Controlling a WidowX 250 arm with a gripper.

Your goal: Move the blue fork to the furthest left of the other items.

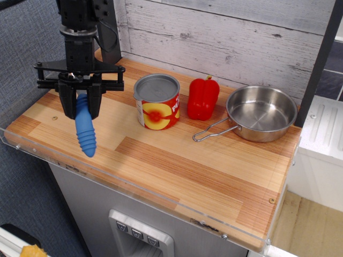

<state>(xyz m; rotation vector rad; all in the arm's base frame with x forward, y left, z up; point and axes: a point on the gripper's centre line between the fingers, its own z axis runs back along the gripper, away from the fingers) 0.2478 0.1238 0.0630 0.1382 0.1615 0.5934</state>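
My gripper is shut on the blue fork, whose ribbed blue handle hangs down and forward over the left part of the wooden counter. The fork's metal head is hidden between the fingers. I cannot tell whether the handle tip touches the counter. To the right stand the red-and-yellow tin can, the red bell pepper and the steel pan with its wire handle pointing left.
A grey plank wall runs behind the counter. A blue-grey padded panel stands at the left. The counter's front edge has a clear plastic lip.
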